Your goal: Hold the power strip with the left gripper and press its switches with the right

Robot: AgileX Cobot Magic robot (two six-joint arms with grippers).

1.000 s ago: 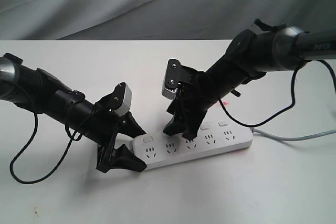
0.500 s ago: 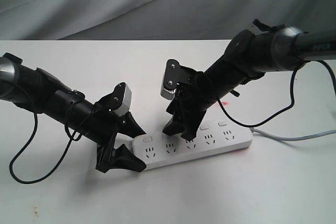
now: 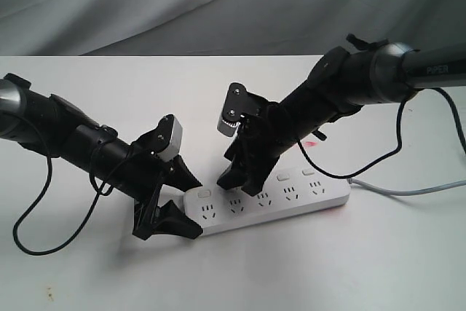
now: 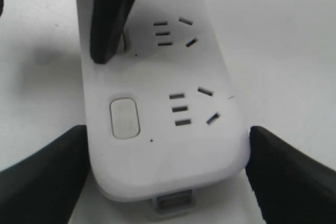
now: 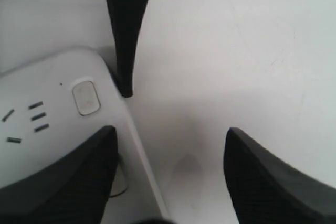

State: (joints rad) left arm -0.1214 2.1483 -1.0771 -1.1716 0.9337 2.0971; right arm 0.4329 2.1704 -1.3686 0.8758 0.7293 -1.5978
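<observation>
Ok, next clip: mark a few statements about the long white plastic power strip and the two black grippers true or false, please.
1. The black left gripper clamps the end of the long white plastic power strip opposite its thin grey cable. True.
2. The black right gripper has its jaws shut. False: they stand wide apart.
3. The right gripper is at the cable end. False: one finger is down just beyond the first small white rocker switch at the clamped end.
4. The strip lies flat on the white table. True.
</observation>
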